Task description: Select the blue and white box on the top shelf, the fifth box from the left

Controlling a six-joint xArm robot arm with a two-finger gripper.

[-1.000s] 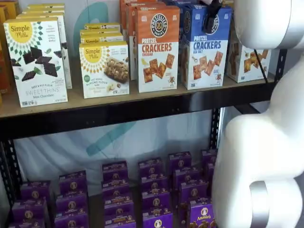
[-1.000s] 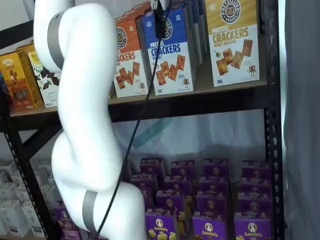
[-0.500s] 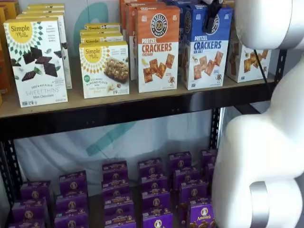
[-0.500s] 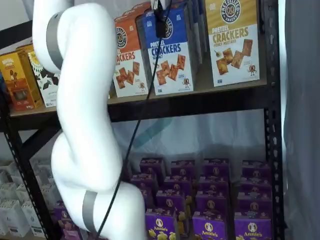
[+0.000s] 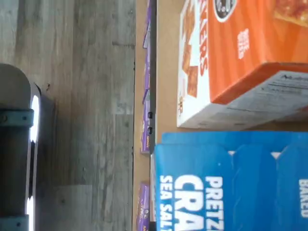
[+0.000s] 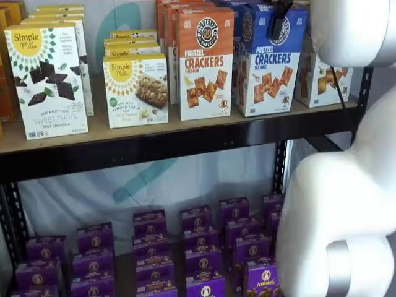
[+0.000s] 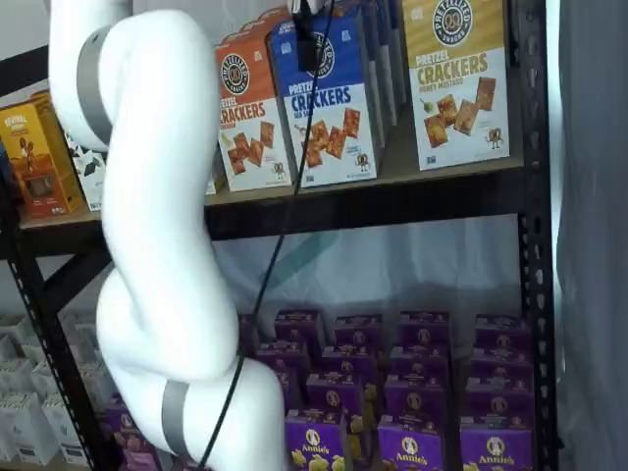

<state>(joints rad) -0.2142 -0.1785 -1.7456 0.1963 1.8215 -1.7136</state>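
The blue and white box (image 6: 269, 68) stands on the top shelf (image 6: 154, 145), to the right of the orange Cheddar box (image 6: 205, 62). It leans slightly out of its row. It also shows in the other shelf view (image 7: 334, 118) and close up in the wrist view (image 5: 216, 187). My gripper (image 6: 276, 18) hangs at the box's top edge. One black finger lies over the blue front face, and it also shows in a shelf view (image 7: 307, 44). The fingers appear closed on the box top.
A yellow-topped cracker box (image 7: 456, 78) stands right of the blue one. Simple Mills boxes (image 6: 46, 77) fill the shelf's left part. Several purple Annie's boxes (image 6: 154, 247) sit on the lower level. My white arm (image 7: 157, 196) and its cable (image 7: 275, 255) hang before the rack.
The blue and white box has tipped and come a little forward with the gripper. The arm has shifted slightly away from the shelf.
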